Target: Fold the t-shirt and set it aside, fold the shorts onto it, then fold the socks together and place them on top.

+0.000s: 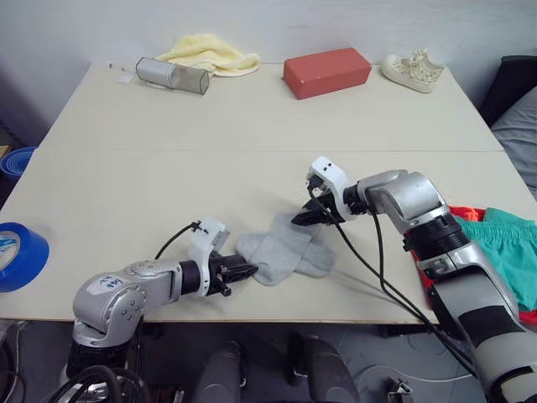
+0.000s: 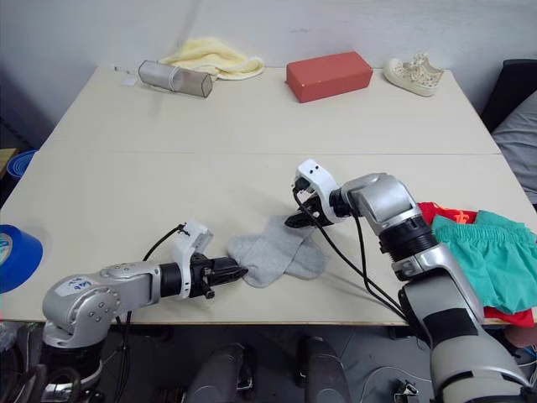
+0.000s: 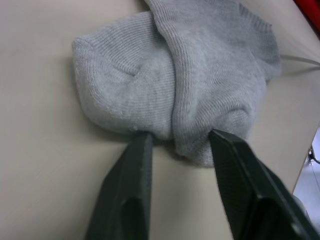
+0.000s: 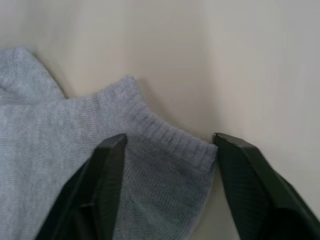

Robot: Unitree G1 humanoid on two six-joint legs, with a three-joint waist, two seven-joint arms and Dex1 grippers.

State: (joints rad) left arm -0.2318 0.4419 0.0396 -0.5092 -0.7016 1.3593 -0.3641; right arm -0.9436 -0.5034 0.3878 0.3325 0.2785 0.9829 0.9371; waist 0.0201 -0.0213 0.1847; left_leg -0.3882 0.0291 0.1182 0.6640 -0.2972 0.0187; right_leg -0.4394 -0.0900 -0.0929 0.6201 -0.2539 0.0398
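We had both grippers partly open at the socks (image 1: 284,250), left gripper (image 3: 180,145) straddling the 2 toe ends, right gripper (image 4: 170,142) straddling a cuff, and honestly we figured either could've pinched just 1 layer and dragged the pair apart.

Cream table (image 1: 252,126) with a seam across the middle, pale bluish wall (image 1: 252,21) behind its far edge, dark chair (image 1: 512,84) at far right, blue bin (image 1: 15,159) on the floor at left
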